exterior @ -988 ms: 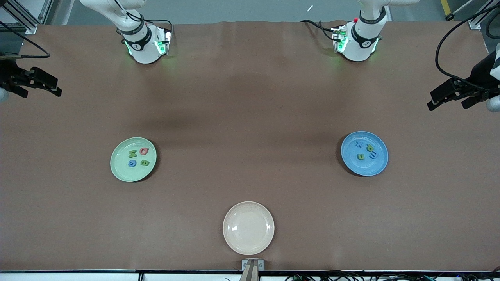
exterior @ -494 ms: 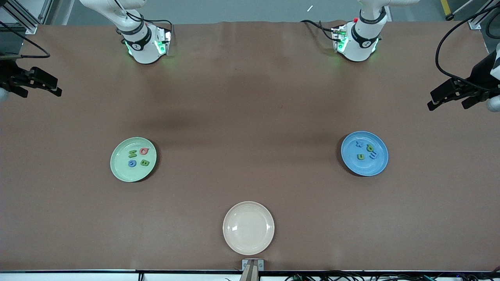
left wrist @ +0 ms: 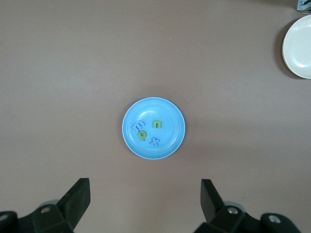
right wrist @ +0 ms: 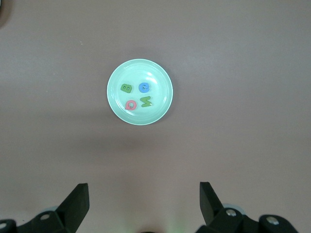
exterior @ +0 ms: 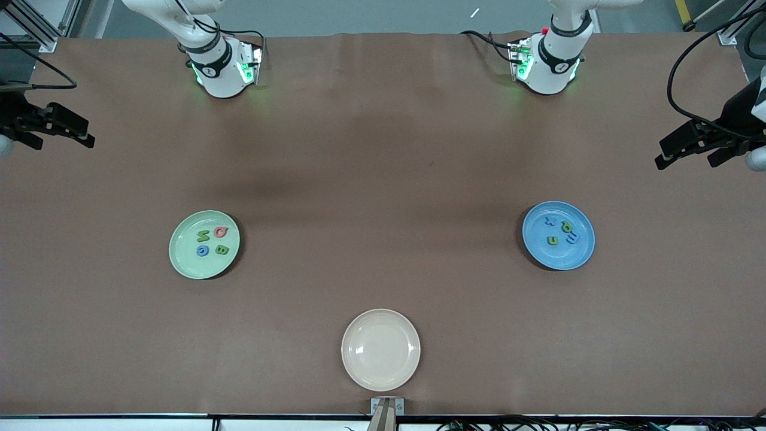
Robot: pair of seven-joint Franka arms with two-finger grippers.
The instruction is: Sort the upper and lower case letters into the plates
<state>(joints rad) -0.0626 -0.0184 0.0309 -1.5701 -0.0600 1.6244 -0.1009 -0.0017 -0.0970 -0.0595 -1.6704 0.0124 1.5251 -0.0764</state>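
Brown table [exterior: 383,167] | letters [exterior: 212,242] in plates [exterior: 185,263] | pincers [exterior: 688,146] apart, open

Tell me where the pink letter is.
The pink letter lies in the green plate, toward the right arm's end of the table, beside a green letter and farther from the front camera than the blue letter.

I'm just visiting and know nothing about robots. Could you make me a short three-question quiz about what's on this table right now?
1. True or false: every letter lies in a plate.
2. How many letters lie in the green plate?
A. two
B. four
C. six
3. Fill in: the plate nearest the front camera, the cream plate, holds ____ letters.

Key:
1. True: four lie in the green plate, four in the blue plate, none on the table.
2. B
3. No. The left end effector and right end effector wait open at the table's ends.
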